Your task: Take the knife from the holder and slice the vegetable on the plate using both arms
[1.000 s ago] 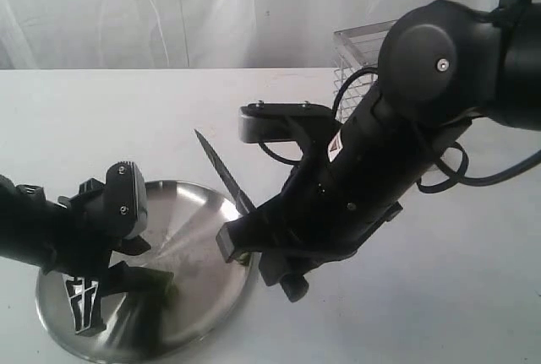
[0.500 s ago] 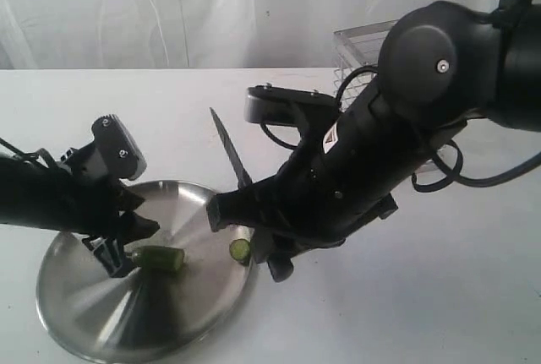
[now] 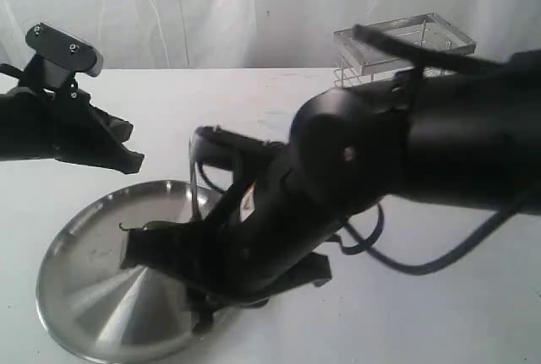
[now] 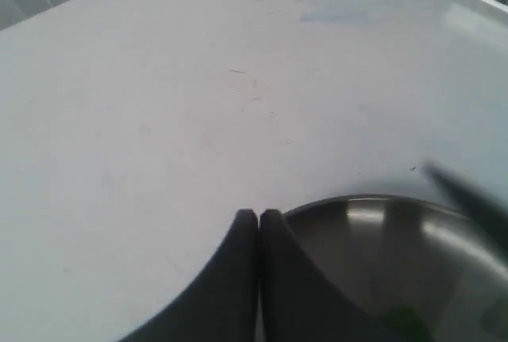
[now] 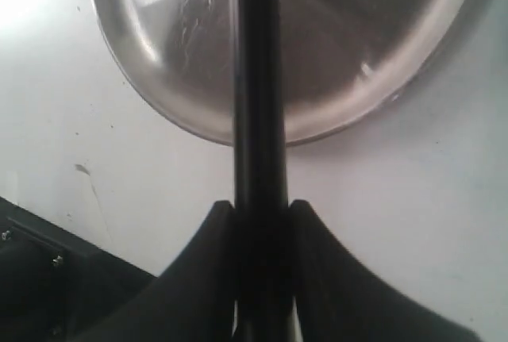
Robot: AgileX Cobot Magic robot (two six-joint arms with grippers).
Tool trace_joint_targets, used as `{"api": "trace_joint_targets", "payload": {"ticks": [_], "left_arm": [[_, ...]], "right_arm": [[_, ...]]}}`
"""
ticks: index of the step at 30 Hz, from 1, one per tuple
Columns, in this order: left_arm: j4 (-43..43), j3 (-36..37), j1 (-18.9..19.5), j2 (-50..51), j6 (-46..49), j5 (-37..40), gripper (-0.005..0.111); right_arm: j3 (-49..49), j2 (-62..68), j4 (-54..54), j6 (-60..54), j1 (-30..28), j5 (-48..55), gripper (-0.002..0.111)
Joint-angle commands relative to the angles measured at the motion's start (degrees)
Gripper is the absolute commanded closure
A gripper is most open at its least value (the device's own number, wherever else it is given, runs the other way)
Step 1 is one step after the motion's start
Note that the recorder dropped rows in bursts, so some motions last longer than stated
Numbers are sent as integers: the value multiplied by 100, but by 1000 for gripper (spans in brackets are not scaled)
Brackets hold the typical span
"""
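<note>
White counter carrying the plate and, toward 1 o'clock of the exterior view, the wire holder standing upright near a pale backdrop. The right arm reaches across the middle and hides the 3 o'clock half of the plate. Its right gripper has the jaws closed on the black handle of the knife; in the right wrist view the dark length runs straight out over the plate's rim and across its shiny floor. The blade tip is cut off by the frame. The left arm hangs at 10 o'clock, above the counter and clear of the plate; the left gripper has its jaws pressed together, holding nothing, just beside the plate rim in the left wrist view. The vegetable lies on the plate: a dark green scrap with a thin curved stem, mostly hidden behind the right arm. Whether the blade touches it cannot be told.
</note>
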Motion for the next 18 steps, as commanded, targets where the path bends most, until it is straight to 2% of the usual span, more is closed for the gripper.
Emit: {"api": "trace_joint_targets", "payload": {"ticks": [1, 7, 13, 18], "left_arm": [[-989, 184, -16, -55, -276, 359, 107], [-989, 312, -16, 16, -253, 52, 107], [-989, 312, -5, 221, -960, 952, 107], [-989, 321, -5, 408, -1233, 1099, 107]], "right_arm": [[-238, 508, -150, 566, 499, -112, 108], [-445, 739, -558, 1290, 645, -70, 108], [-671, 998, -1592, 2151, 587, 77, 108], [-935, 1126, -1684, 2166, 384, 419, 108]]}}
